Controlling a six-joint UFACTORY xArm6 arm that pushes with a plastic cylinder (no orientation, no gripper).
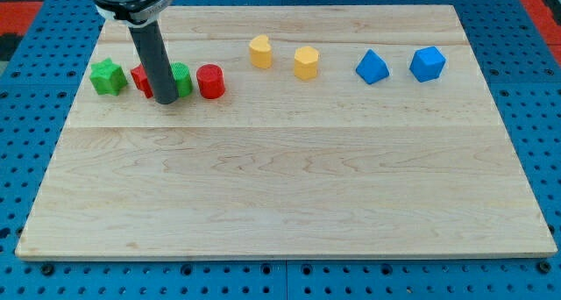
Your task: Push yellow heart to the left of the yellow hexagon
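The yellow heart (259, 51) sits near the view's top, just left of the yellow hexagon (306, 61), with a small gap between them. My tip (166, 100) is at the view's left, far from both yellow blocks. It stands between a red block (140, 77) and a green block (181, 80), and the rod hides part of each.
A green star (108, 76) lies at the far left and a red cylinder (210, 82) right of the green block. Two blue blocks (372, 67) (428, 63) lie at the top right. The wooden board (289, 186) rests on a blue pegboard.
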